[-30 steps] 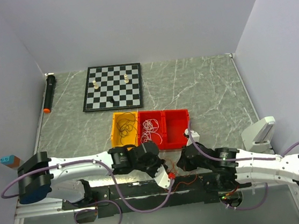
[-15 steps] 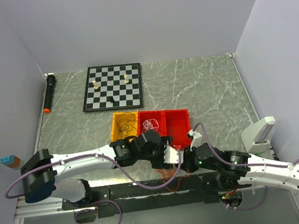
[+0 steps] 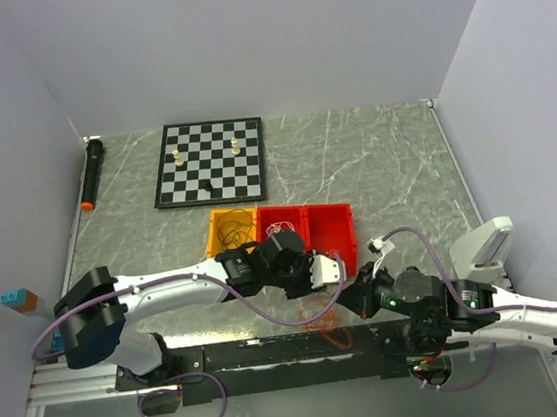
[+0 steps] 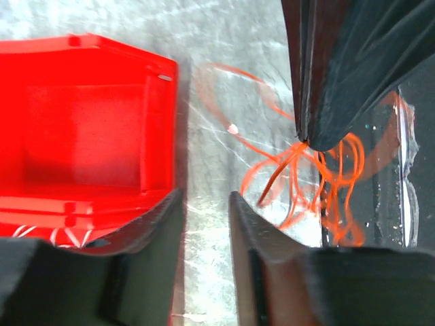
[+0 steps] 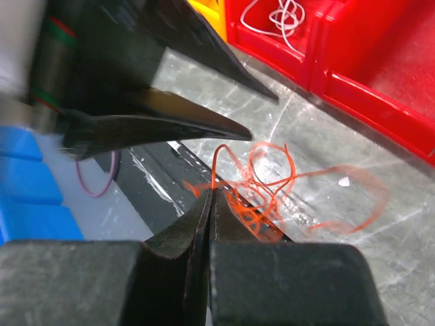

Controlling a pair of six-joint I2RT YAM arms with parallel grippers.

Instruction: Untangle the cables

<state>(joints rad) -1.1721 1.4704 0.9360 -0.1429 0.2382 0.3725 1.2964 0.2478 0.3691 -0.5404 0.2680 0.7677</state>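
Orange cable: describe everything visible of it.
The orange cable is a very thin, flexible orange-red wire, bunched into several small overlapping loops in a tangle. It hangs from the right gripper above the table's near edge, partly over the black strip there, just short of the red bin and clear of it. The right gripper is shut on one strand, which rises from its fingertips. The left gripper hangs open beside the tangle, nothing between its fingers.

Grey marbled table, chessboard, black stick at back — yellow bin, red bins, orange cable tangle nearer.
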